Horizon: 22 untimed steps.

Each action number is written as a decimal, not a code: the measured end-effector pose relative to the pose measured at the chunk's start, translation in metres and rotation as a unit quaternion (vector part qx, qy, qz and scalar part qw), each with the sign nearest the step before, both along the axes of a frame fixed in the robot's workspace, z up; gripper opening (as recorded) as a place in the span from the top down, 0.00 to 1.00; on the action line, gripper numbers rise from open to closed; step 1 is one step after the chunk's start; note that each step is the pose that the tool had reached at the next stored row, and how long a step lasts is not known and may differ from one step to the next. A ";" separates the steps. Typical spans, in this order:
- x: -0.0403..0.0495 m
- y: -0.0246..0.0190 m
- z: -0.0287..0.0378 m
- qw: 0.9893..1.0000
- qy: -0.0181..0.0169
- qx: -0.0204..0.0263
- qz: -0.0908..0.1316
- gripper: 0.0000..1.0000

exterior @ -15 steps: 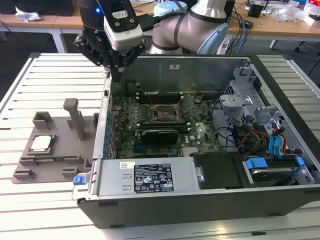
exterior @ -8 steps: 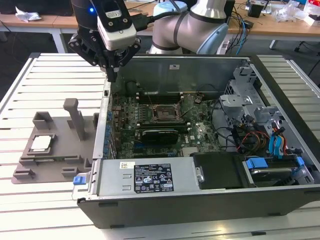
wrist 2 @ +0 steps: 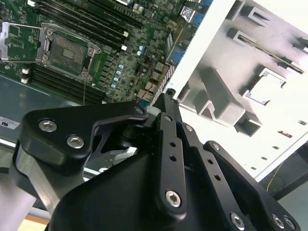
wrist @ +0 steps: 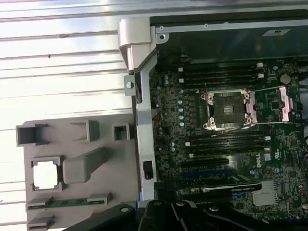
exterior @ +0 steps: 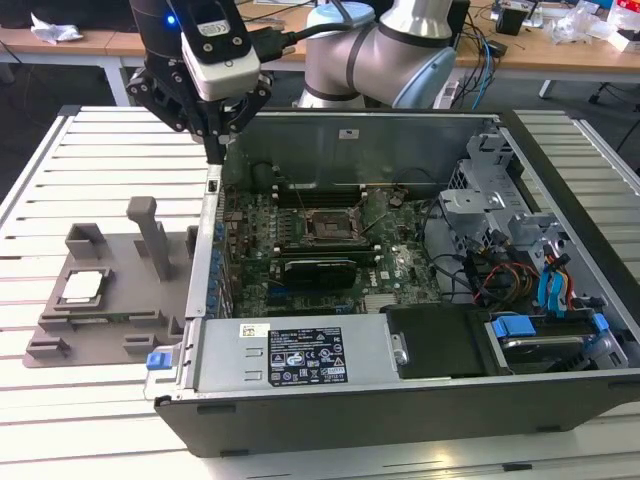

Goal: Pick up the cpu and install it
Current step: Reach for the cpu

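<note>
Cpu [exterior: 83, 286]: seated in grey tray [exterior: 100, 338], not yet picked up.
Socket [exterior: 322, 228]: opened, unfilled.
Gripper [exterior: 214, 150]: poised over computer case [exterior: 420, 400] wall, fingers drawn together, nothing held.

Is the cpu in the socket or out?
Out. The cpu lies in the grey tray; the socket sits empty, its lid flipped open.

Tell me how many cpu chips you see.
1. The cpu lies in a recess of the grey tray, at the exterior view's left of the case. More could be hidden.
</note>
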<state>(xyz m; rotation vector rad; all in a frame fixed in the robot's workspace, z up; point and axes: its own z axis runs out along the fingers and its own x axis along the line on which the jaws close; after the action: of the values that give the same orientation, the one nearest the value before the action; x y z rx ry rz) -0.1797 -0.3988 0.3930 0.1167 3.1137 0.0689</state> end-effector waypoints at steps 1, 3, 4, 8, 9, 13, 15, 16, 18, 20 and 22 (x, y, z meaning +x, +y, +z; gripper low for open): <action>-0.0006 0.0000 0.0000 1.000 0.000 0.000 0.000 0.89; -0.0026 0.0000 0.0000 1.000 0.000 0.000 0.000 0.89; -0.0032 0.0000 0.0000 1.000 0.000 0.000 0.000 0.89; -0.0051 0.0000 0.0000 1.000 0.000 0.000 0.000 0.89; -0.0053 0.0000 0.0000 1.000 0.000 0.000 0.000 0.89; -0.0062 0.0000 0.0000 1.000 0.000 0.000 0.000 0.89; -0.0067 0.0000 0.0000 1.000 0.000 0.000 0.000 0.89; -0.0071 0.0000 -0.0001 1.000 0.000 0.000 0.000 0.89; -0.0082 0.0000 -0.0001 1.000 0.000 0.000 0.000 0.89; -0.0124 0.0000 -0.0001 1.000 0.000 0.000 0.000 0.89; -0.0188 0.0000 -0.0001 1.000 0.000 0.000 0.000 0.89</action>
<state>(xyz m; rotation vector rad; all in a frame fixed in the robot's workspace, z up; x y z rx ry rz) -0.1985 -0.3988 0.3928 0.1167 3.1136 0.0689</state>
